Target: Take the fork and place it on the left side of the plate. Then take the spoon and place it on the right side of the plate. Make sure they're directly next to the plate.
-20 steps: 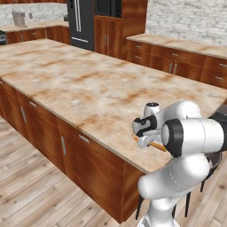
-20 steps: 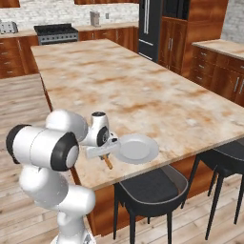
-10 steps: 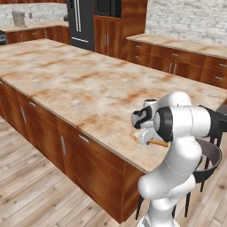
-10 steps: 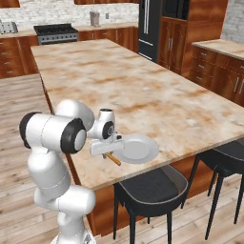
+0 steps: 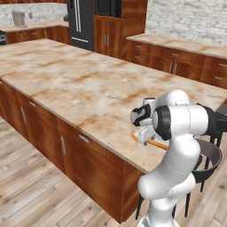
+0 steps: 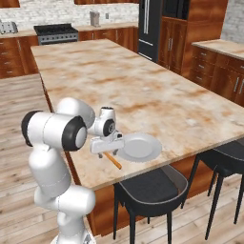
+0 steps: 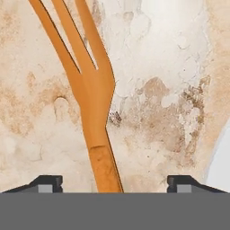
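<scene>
The fork (image 7: 92,96) lies flat on the worktop (image 6: 143,90), tines toward twelve o'clock in the hand view and handle running down between the two finger tips, which stand wide apart at the bottom corners and touch nothing. So the end effector (image 7: 114,182) is spread wide and holds nothing; it hangs low just over the fork. In the right base view the fork (image 6: 113,160) rests at the worktop's near edge, just beside the plate (image 6: 139,147), at about eight o'clock from its centre, angled rather than parallel to the rim. The plate's pale rim also shows at the four o'clock corner of the hand view. In the left base view the fork (image 5: 153,142) peeks out under the end effector (image 5: 144,133). Judging by this, the fork half looks about done: it is set down on the plate's left and let go. The spoon half seems entirely left to do.
</scene>
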Controlling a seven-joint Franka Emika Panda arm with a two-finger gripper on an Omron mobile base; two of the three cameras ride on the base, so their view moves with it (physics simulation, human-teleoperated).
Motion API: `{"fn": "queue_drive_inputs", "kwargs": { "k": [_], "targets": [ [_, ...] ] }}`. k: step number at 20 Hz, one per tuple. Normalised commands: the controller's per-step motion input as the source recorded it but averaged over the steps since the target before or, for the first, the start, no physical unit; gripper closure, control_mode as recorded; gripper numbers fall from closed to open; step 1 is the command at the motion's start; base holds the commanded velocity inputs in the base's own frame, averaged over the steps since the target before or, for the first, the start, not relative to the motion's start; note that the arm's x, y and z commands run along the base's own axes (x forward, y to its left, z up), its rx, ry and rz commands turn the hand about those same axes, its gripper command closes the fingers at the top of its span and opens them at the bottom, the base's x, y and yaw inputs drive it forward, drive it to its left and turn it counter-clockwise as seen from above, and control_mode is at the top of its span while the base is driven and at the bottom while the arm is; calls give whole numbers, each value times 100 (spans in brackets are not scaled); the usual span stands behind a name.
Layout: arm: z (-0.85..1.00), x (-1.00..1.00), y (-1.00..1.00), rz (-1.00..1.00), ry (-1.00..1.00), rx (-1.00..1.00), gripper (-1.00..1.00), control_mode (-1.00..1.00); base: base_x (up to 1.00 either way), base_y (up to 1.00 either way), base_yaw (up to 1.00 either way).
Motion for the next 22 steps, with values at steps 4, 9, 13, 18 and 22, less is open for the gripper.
{"fn": "queue_drive_inputs", "kwargs": {
  "k": [4, 9, 13, 18, 22],
  "targets": [
    [24, -17, 13, 0, 0, 0, -100, -100, 0, 0, 0],
    [22, -46, 14, -9, -5, 0, -100, -100, 0, 0, 0],
    [17, -59, 15, -20, -12, 0, -100, -100, 0, 0, 0],
    [20, -57, 24, -16, -20, 1, -100, -100, 0, 0, 0],
    [25, -50, 17, -23, -17, 0, -100, -100, 0, 0, 0]
  ]
}}
